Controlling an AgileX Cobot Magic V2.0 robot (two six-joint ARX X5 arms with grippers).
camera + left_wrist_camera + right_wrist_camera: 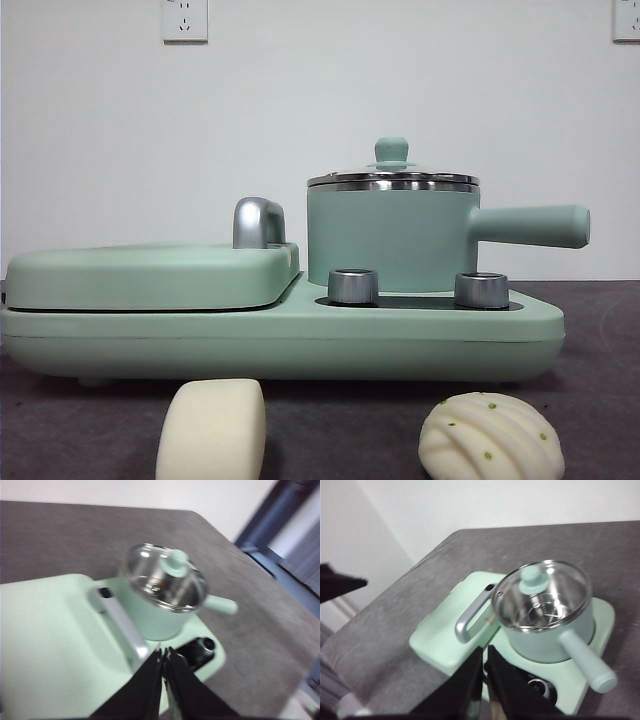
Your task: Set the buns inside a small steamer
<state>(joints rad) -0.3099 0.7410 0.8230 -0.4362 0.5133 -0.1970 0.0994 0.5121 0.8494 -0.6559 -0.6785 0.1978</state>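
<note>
Mint-green steamer closed on its cooker, two buns on the table in front.

The mint-green cooker base [280, 335] carries the mint-green cylindrical steamer pot [392, 235], glass lid on. Before it on the grey table [90, 420] lie the smooth cream oblong bun [212, 430] and the ridged white green-flecked bun [490, 440], well apart. The left gripper [164, 656] and right gripper [484, 652] hover above, jaws pinched together, holding nothing.

A blurred view from above of a mint-green cooking appliance [50, 645] on a dark grey table [75, 535]. A small steamer [160, 597], a mint-green pot with a steel rim, sits on the appliance with its glass lid [162, 575] on, a green knob [176, 565] on top. Its straight handle [220, 605] points away from the flat griddle section. A chrome handle [122, 627] lies beside the pot. The left gripper [164, 655] hovers above, black jaws pressed together, holding nothing.
</note>
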